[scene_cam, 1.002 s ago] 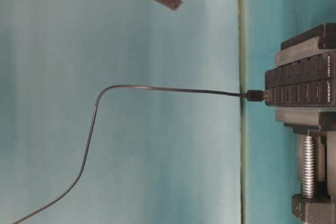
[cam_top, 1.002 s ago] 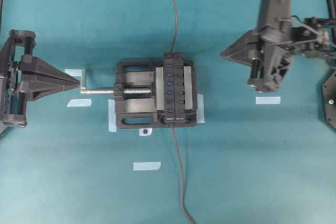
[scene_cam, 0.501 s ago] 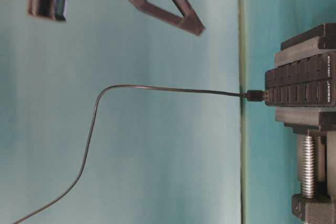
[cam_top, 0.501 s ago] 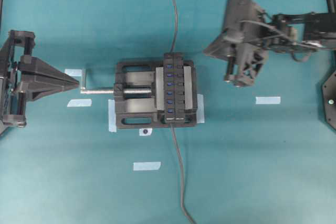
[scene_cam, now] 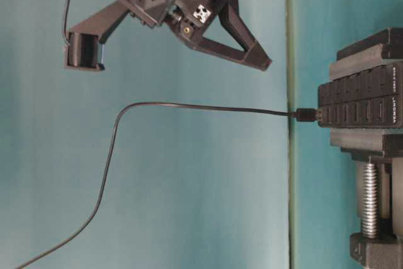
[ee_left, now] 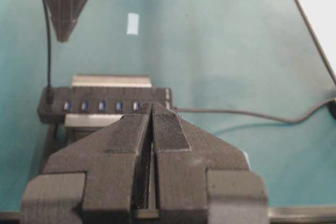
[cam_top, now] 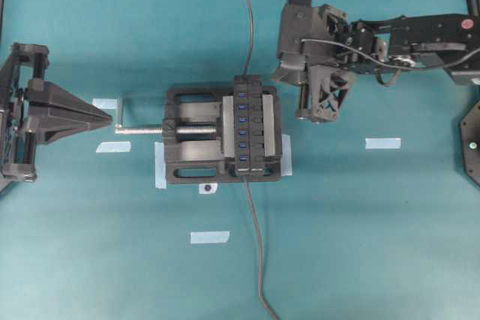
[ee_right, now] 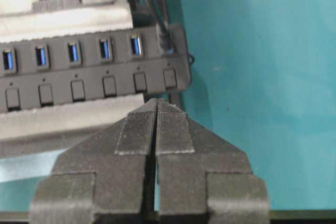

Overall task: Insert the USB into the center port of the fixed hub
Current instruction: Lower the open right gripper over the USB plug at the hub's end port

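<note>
The fixed hub [cam_top: 249, 127] is a black strip with a row of blue ports, clamped in a vise. The center port [cam_top: 243, 121] [ee_right: 73, 52] stands free. The USB [ee_right: 165, 39] [scene_cam: 305, 114] sits plugged in at the hub's end port, and its thin cable [cam_top: 251, 28] leads off toward the back edge. My right gripper [cam_top: 276, 77] [scene_cam: 267, 65] [ee_right: 157, 100] is shut and holds nothing. It hovers in the air just right of that end of the hub. My left gripper [cam_top: 109, 116] [ee_left: 152, 106] rests shut and empty at the far left, pointing at the vise handle.
The black vise [cam_top: 191, 140] has a silver screw [cam_top: 142, 130] sticking out to the left. A second dark cable [cam_top: 257, 260] runs from the hub's other end to the front edge. Pale tape strips [cam_top: 382, 142] [cam_top: 209, 237] lie on the teal table.
My right arm has swung left toward the hub's cable end and come down lower, its jaws staying shut. The left arm, hub and cables have not moved.
</note>
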Motion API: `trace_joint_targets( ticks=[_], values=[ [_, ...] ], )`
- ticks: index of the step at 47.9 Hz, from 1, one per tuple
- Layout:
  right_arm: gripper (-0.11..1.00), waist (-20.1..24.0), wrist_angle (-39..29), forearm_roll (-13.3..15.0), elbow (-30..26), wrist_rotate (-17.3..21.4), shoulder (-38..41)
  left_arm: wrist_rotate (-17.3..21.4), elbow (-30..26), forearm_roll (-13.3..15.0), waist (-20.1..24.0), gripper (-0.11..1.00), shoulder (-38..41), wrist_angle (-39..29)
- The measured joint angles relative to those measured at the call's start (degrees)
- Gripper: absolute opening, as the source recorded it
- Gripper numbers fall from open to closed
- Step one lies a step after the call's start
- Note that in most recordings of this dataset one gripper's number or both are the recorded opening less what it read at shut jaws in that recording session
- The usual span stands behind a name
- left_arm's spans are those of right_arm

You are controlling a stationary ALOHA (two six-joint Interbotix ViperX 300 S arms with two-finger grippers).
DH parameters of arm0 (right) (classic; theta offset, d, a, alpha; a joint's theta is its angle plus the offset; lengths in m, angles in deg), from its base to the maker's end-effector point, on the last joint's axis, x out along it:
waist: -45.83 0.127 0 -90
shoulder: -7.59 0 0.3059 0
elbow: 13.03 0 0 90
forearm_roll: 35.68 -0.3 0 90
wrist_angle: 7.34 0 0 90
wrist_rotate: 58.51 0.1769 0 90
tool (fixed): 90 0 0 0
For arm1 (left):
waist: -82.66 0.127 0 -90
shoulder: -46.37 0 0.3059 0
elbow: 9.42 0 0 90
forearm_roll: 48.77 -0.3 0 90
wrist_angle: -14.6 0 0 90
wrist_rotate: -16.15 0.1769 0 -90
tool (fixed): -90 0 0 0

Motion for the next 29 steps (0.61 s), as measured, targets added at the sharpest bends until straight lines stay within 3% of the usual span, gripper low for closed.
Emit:
trace_joint_targets(
  ticks=[29],
  values=[
    [-0.01, -0.09, 3.87, 0.0, -1.23, -2.64, 4.31, 0.0, 0.18, 0.0, 0.0, 0.0, -0.09, 0.0]
  ],
)
